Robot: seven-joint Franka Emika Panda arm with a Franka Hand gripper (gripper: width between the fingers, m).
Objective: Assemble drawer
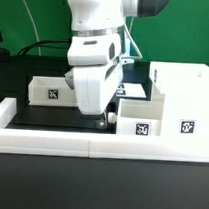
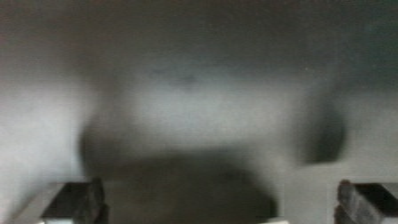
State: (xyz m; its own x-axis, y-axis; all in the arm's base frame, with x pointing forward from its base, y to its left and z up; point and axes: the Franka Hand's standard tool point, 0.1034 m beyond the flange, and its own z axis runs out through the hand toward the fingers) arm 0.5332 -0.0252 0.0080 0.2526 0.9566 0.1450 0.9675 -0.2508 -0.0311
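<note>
The black table (image 1: 52, 115) lies under everything, and the low white wall (image 1: 50, 137) fences its front edge. The housing (image 1: 183, 92), tallest part of the drawer, stands at the exterior view's right, and I place the rest from it. One tray (image 1: 142, 121) sits just beside the housing, on the side facing me, its tag toward the camera. The other tray (image 1: 48, 89) lies well apart from the housing, beyond my arm.

My gripper (image 1: 100, 112) hangs low over the table between the two trays, nearer the one by the housing. I judge I am placed here to take that tray by its knob. In the wrist view my fingers (image 2: 75, 200) stand spread wide with nothing pinched. What lies ahead of them is a white blur, too close to name.

Away from the housing the table is open. Toward it, the tray's edge and the low wall close in, so I have little room to move there.
</note>
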